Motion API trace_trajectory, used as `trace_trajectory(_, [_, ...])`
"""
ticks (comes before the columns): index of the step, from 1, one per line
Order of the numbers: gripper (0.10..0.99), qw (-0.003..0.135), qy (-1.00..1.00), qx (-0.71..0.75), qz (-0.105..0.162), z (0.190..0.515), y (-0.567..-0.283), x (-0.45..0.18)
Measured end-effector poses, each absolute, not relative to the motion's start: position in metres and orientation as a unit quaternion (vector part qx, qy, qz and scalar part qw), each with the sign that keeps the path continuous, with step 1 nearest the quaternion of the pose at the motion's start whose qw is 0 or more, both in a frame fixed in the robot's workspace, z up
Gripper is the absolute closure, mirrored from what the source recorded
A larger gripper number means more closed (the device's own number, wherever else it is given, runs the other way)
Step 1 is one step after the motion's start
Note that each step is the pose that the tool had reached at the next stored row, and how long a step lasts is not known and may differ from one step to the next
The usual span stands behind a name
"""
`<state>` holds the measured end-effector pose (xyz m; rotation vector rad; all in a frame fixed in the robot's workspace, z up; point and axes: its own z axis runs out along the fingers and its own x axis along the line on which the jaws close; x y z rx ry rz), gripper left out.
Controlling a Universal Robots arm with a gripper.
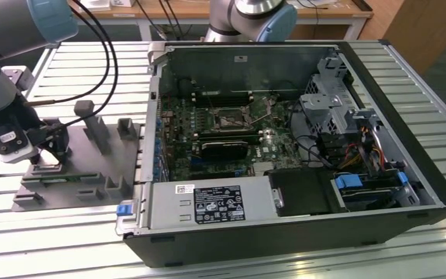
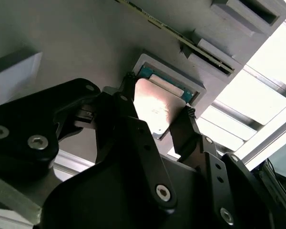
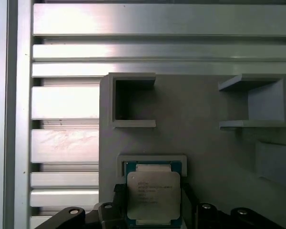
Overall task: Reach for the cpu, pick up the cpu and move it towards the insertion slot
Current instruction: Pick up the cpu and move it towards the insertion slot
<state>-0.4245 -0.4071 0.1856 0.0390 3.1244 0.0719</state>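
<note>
Black fingertips point(image 2: 188, 114) of the gripper point(image 2: 158, 95) are pinching the cpu point(image 3: 152, 195) at two opposite edges, as the second wrist view is showing. The chip is lying in a shallow grey nest point(image 3: 152, 158) on the plastic fixture plate point(image 1: 91, 154). This plate is sitting at the exterior view's left, well apart from the insertion slot point(image 1: 229, 119) inside the open computer case point(image 1: 409, 116).

Risk, as a judgement: the fingers are bearing on thin edges only, so an uneven lift is likely to tilt the chip. A tilted chip could catch on the nest's rim, or slip out on the way across to the case. Squeezing too hard could stress the thin board.

Appearance: the cpu is showing as a flat square with a shiny silver lid, reflecting warm light in the second wrist view. The lid is carrying faint print, and a green board edge is peeking out along one side.
</note>
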Motion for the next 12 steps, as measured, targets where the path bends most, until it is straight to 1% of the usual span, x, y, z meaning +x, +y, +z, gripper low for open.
trace_trajectory(6, [0.545,0.008,1.000,0.012,0.023,0.1835,-0.4070,-0.4246])
trace_trajectory(8, [0.533,0.008,1.000,0.013,0.023,0.1832,-0.4066,-0.4246])
trace_trajectory(9, [0.475,0.008,1.000,0.013,0.023,0.1832,-0.4061,-0.4247])
trace_trajectory(12, [0.475,0.008,1.000,0.012,0.023,0.1832,-0.4047,-0.4246])
